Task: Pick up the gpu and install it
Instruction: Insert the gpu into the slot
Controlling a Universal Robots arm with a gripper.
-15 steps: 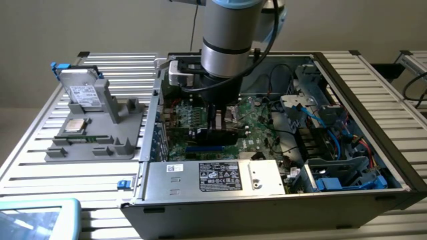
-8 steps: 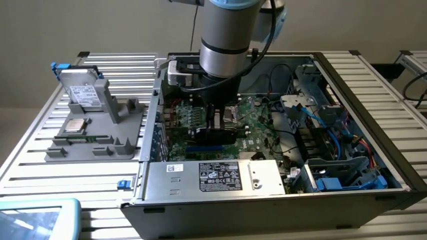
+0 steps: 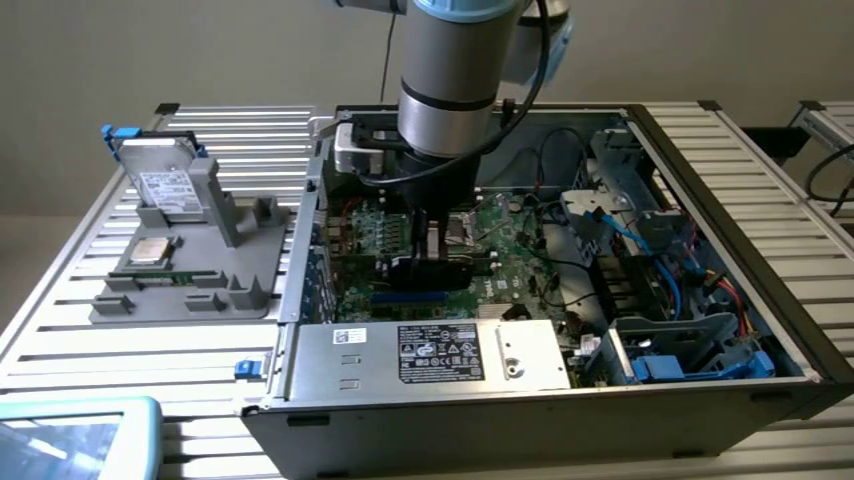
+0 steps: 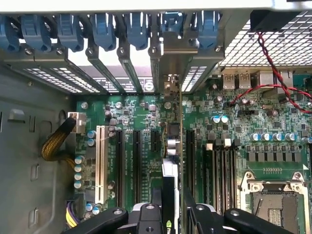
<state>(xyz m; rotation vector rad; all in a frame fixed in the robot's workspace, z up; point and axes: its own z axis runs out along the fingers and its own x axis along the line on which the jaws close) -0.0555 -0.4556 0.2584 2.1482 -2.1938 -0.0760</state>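
In the exterior view, the gpu [image 3: 429, 272] is being clasped by the gripper [image 3: 434, 248] inside the computer case [image 3: 747, 400], low over the motherboard [image 3: 514, 240]. In the wrist view, the gpu [image 4: 169, 170] is being held edge-on between the gripper's [image 4: 171, 210] fingers [image 4: 146, 217], above the expansion slots [image 4: 136, 161].

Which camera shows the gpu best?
The wrist view: the gpu stands edge-on between the fingers of the hand, over the motherboard slots. In the exterior view it is just a dark shape under the arm.
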